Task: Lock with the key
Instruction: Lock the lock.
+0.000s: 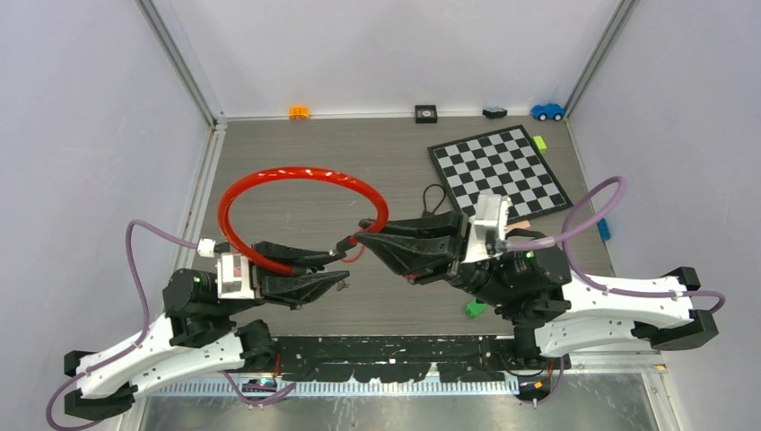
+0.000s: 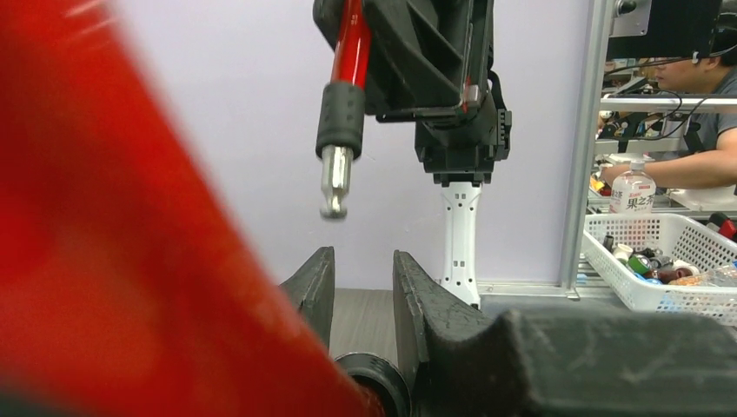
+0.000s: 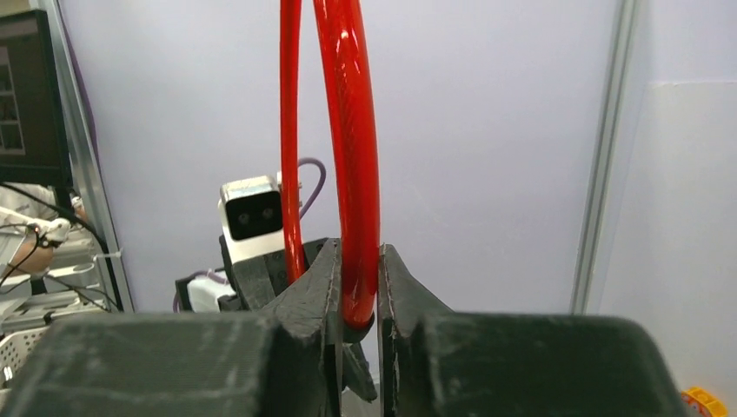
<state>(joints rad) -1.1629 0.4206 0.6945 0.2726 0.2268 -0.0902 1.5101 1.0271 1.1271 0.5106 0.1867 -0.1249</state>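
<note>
- The left gripper [image 1: 344,268] sits nearest, well left of the checkerboard [image 1: 499,171]. Its jaws stand partly open around the black head [image 2: 375,382] of the cable lock [image 1: 296,172]; whether they pinch it is unclear.
- The right gripper [image 3: 358,265] is clamped on the red cable, near its bare metal pin [image 2: 335,182].
- The cable arcs in a glossy red loop, farther back, left of the checkerboard.

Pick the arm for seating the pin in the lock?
Right. The right jaws clamp the red cable just behind the metal pin, which hangs free above the lock end between the left jaws.
</note>
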